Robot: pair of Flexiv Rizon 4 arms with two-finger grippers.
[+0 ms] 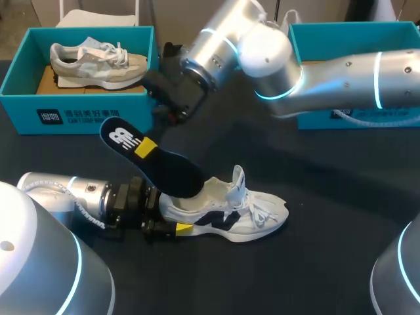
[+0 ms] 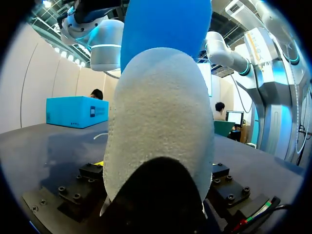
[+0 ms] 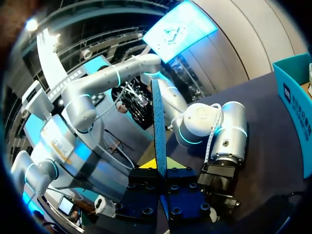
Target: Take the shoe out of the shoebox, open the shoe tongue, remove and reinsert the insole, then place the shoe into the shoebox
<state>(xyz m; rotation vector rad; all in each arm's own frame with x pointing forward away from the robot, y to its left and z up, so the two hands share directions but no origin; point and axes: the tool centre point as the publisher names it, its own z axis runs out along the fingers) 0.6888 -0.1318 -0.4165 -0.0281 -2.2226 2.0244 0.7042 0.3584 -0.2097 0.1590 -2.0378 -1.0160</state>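
Note:
A white shoe (image 1: 236,211) with dark side marks lies on the dark table, toe to the right and tongue (image 1: 237,178) raised. My left gripper (image 1: 174,212) straddles its heel, one finger on each side, and is shut on it. That heel (image 2: 158,122) fills the left wrist view. An insole (image 1: 154,157), black on top and blue underneath (image 2: 165,24), slants down with its front end inside the shoe's opening. My right gripper (image 1: 147,146) is shut on the insole near its logo end. Seen from the right wrist, the insole (image 3: 158,122) stands edge-on between the closed yellow tips (image 3: 159,165).
A teal shoebox (image 1: 79,113) stands at the back left with a second, grey-white shoe (image 1: 98,62) inside. Another teal box (image 1: 341,39) is at the back right, partly behind my right arm. My left arm (image 3: 217,131) shows ahead in the right wrist view.

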